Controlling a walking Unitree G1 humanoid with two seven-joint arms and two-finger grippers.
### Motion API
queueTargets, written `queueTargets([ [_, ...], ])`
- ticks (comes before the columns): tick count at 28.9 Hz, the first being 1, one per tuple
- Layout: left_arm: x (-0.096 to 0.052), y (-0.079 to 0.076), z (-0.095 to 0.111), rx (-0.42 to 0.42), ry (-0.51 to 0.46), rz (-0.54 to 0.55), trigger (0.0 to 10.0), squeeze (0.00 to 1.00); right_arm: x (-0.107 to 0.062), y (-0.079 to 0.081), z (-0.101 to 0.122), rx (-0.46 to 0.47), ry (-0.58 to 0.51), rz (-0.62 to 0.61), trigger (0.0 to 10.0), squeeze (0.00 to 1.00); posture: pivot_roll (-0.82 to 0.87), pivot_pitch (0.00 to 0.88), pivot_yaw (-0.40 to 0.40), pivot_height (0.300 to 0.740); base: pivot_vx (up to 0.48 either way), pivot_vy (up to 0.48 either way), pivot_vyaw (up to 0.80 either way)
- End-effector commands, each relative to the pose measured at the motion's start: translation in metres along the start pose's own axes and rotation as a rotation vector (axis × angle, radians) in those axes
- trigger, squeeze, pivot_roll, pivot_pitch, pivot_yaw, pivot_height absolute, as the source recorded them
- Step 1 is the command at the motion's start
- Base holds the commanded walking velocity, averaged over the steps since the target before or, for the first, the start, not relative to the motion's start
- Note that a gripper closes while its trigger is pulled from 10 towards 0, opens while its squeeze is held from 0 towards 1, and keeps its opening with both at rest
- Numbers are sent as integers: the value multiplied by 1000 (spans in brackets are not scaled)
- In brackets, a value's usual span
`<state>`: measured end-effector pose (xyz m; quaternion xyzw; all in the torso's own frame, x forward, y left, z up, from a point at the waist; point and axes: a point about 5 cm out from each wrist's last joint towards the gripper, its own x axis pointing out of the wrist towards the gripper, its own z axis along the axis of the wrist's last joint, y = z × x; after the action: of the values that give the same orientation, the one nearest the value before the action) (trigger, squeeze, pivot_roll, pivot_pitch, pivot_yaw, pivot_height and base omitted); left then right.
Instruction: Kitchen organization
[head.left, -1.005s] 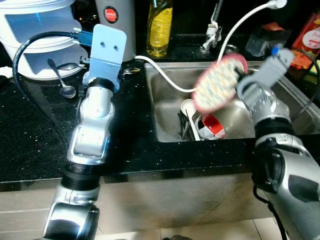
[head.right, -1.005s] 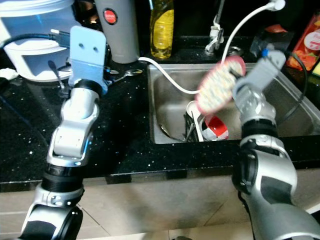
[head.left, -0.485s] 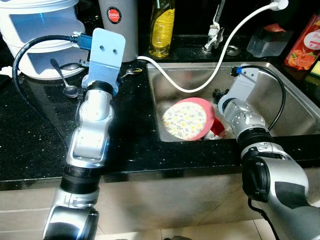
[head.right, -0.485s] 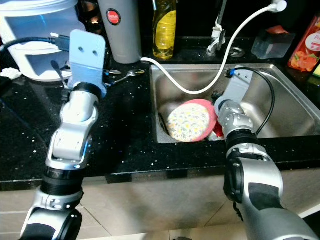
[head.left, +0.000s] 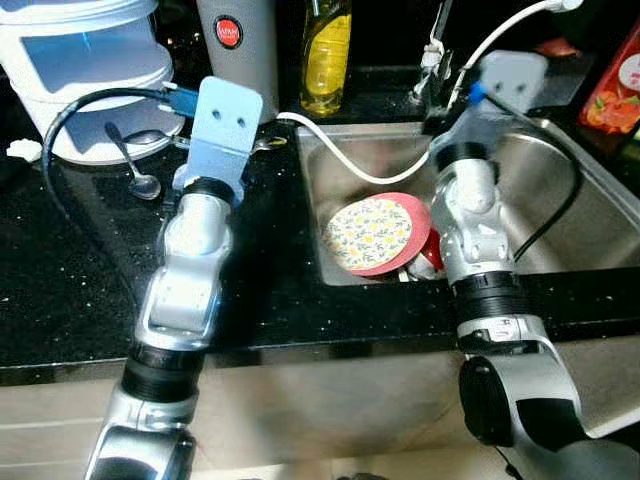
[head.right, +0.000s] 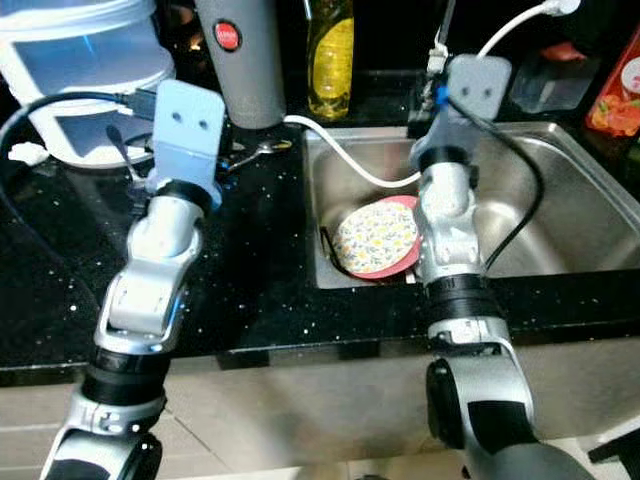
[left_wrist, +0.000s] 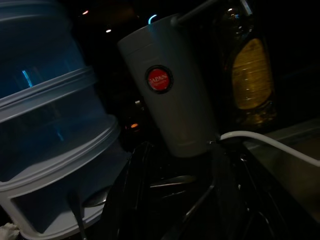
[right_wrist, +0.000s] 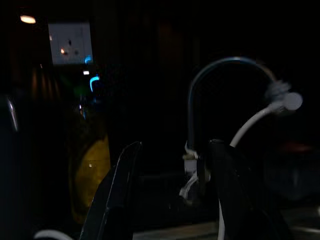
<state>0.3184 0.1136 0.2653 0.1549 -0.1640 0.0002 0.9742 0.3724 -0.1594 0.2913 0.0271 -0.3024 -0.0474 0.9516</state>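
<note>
My right gripper (right_wrist: 172, 195) is pointing up over the back of the sink (head.left: 580, 215), fingers apart and holding nothing; its wrist view is picking up the curved faucet (right_wrist: 220, 90) and white hose (right_wrist: 250, 125) in the dark, which the head views are cropping. My left gripper (left_wrist: 175, 200) is hovering over the black counter (head.left: 60, 280), fingers spread and empty, facing the grey canister (left_wrist: 170, 100), the stacked white container (left_wrist: 45, 130) and the yellow soap bottle (left_wrist: 252, 75). Head views are showing the plate (head.left: 375, 232) leaning tilted in the sink's front left corner, near the rim. It is pink-edged with a pale floral face. Right half of the basin is looking open. A spoon (head.left: 135, 165) is lying on the counter beside the container.
</note>
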Motion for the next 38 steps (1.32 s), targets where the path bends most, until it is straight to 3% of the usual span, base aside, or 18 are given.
queueTargets([
  [1,1,-2,1,-41,-2,-8,10000,0,-5,1,-8,42,56,9,10000,0,80,0,39,740,0,0,0],
  [4,6,3,7,-132,-1,8,10000,0,-5,3,-10,134,96,-10,10000,0,87,0,43,740,0,0,0],
  [6,9,9,10,-172,-20,11,10000,0,-4,2,-10,123,96,-25,10000,0,83,20,50,740,0,0,0],
  [7,10,14,13,-186,-37,11,10000,0,-3,2,-8,57,86,-21,10000,0,84,34,53,740,0,0,0],
  [8,9,17,14,-180,-48,12,10000,0,-4,2,-5,19,66,-17,10000,0,87,41,53,740,0,0,0],
  [11,8,18,13,-114,-56,17,10000,0,-8,-1,-6,18,88,-22,10000,0,86,28,55,740,0,0,0],
  [15,8,17,20,-133,-85,10,10000,0,-10,-6,-9,-15,111,-22,10000,0,95,19,53,740,0,0,0],
  [16,12,20,27,-128,-116,18,10000,0,1,-17,-6,-51,107,-29,10000,0,95,55,16,740,0,0,0],
  [18,11,20,24,-131,-116,33,10000,0,7,-24,-2,-77,99,-30,10000,0,69,29,-29,740,0,0,0],
  [27,5,16,18,-171,-106,82,10000,0,19,-22,6,-110,98,15,10000,0,45,53,-100,740,0,0,0],
  [31,3,18,13,-181,-85,122,10000,0,17,-18,5,-108,104,41,10000,0,65,24,-77,740,0,0,0],
  [36,6,16,22,-148,-116,70,10000,0,20,-25,4,-101,111,3,10000,0,62,72,-78,740,0,0,0],
  [38,5,18,16,-156,-105,90,10000,0,15,-25,-1,-115,122,16,10000,0,54,63,-85,740,0,0,0],
])
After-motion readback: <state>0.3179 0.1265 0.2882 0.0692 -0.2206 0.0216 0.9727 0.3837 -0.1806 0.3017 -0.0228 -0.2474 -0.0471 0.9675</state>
